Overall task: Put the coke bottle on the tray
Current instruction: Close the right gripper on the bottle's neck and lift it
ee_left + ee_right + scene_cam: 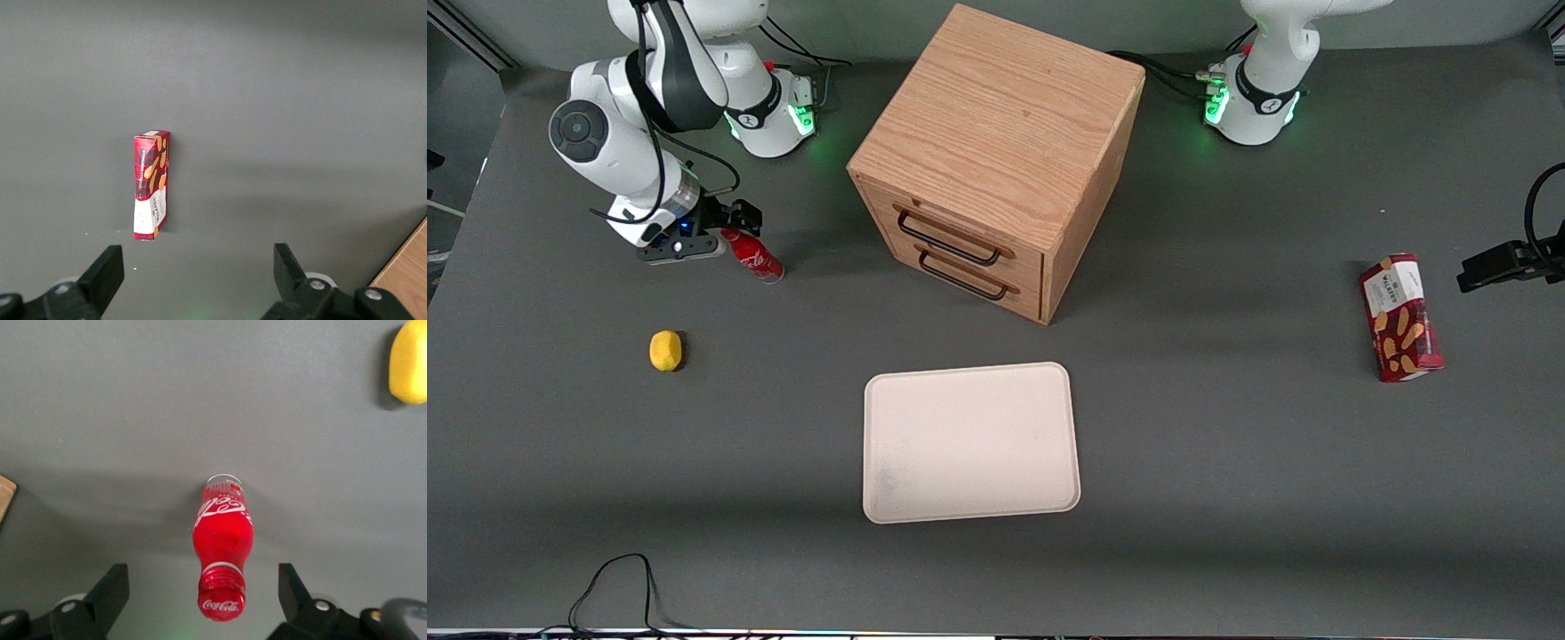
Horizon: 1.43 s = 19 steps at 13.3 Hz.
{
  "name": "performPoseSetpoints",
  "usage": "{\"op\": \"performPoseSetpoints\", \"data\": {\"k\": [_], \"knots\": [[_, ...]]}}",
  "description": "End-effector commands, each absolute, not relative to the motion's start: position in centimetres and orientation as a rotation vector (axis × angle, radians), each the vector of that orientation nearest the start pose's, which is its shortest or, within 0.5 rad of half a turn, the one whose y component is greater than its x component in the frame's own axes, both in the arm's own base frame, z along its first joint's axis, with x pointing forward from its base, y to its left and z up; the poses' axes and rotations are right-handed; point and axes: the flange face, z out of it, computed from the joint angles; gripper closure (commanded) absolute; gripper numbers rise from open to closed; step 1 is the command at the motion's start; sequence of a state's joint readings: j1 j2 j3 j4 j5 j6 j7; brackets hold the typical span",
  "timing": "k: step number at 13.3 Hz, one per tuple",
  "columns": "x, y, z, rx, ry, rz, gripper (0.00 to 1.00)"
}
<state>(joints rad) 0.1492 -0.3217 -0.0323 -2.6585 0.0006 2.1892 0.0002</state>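
Note:
The coke bottle is a small glossy red bottle with white script. It stands on the grey table near the working arm's end, and the right wrist view shows it cap-first. My right gripper is open just above it, and in the right wrist view its two black fingers stand wide on either side of the red cap without touching it. The cream-pink tray lies flat and bare in the middle of the table, nearer the front camera than the bottle.
A yellow lemon lies nearer the front camera than the bottle and also shows in the right wrist view. A wooden two-drawer cabinet stands mid-table. A red snack box lies toward the parked arm's end.

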Motion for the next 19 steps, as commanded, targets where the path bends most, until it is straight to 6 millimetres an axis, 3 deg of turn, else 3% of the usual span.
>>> {"op": "performPoseSetpoints", "data": {"k": [1,4,5,6,8,9,16,19], "knots": [[37.7,4.1,32.6,-3.123,-0.243,0.200,0.02],[37.2,4.0,31.9,-3.123,-0.244,0.193,0.05],[37.1,4.0,31.7,-3.123,-0.244,0.195,0.10],[37.1,4.1,31.7,-3.122,-0.248,0.195,0.24],[37.1,4.0,31.8,-3.123,-0.244,0.193,0.84],[37.1,4.0,31.9,-3.123,-0.244,0.191,1.00],[37.1,4.0,31.8,-3.123,-0.244,0.193,1.00],[37.9,4.1,32.9,-3.125,-0.223,0.162,1.00]]}}
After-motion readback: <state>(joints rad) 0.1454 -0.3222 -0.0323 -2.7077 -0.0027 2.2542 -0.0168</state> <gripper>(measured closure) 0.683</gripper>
